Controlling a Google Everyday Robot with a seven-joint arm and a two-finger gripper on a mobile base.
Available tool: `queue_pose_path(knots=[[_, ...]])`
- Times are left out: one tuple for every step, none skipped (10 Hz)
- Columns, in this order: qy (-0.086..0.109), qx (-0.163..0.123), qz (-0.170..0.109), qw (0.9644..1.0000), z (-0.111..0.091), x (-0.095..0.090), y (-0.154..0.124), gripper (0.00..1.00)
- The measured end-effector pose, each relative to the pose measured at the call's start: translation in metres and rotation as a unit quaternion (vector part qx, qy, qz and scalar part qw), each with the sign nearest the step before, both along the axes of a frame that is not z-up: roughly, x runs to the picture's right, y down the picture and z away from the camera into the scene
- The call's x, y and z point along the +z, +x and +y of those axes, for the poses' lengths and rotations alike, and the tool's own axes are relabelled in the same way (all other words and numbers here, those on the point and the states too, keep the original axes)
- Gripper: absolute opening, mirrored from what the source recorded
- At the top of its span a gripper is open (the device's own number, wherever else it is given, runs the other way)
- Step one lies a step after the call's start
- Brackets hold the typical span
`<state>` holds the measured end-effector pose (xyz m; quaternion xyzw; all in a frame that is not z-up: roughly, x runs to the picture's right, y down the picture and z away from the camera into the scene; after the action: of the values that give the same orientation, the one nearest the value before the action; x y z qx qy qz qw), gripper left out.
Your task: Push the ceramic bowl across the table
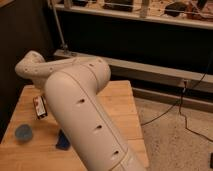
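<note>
The table [122,100] has a light wooden plank top and fills the lower left. My large white arm [80,105] reaches across it from the lower right, and its elbow [31,64] bends over the far left corner. The gripper is hidden behind the arm and does not show. The orange-red ceramic bowl is also not in view; the arm covers the middle of the table.
A small blue round dish [22,132] sits near the table's left front. A flat blue sponge [62,141] lies beside the arm. A small white packet [40,106] lies at the left. A dark shelf unit [150,35] stands behind, and cables [175,107] run over the speckled floor.
</note>
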<state>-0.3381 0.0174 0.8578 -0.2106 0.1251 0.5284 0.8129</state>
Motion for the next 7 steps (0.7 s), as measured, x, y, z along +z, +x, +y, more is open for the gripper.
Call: queue_pose_path(knots=[[-0.009, -0.007, -0.002, 0.9999, 0.009, 0.002, -0.002, 0.00], [-0.018, -0.012, -0.002, 0.9998, 0.016, 0.004, -0.004, 0.00], [-0.025, -0.016, -0.003, 0.9996, 0.021, 0.007, -0.006, 0.00], [-0.032, -0.019, -0.002, 0.9993, 0.026, 0.011, -0.006, 0.00], [-0.038, -0.023, -0.001, 0.9990, 0.029, 0.016, -0.008, 0.00], [-0.044, -0.024, 0.000, 0.9988, 0.031, 0.020, -0.009, 0.00], [-0.049, -0.027, 0.003, 0.9984, 0.032, 0.026, -0.010, 0.00]])
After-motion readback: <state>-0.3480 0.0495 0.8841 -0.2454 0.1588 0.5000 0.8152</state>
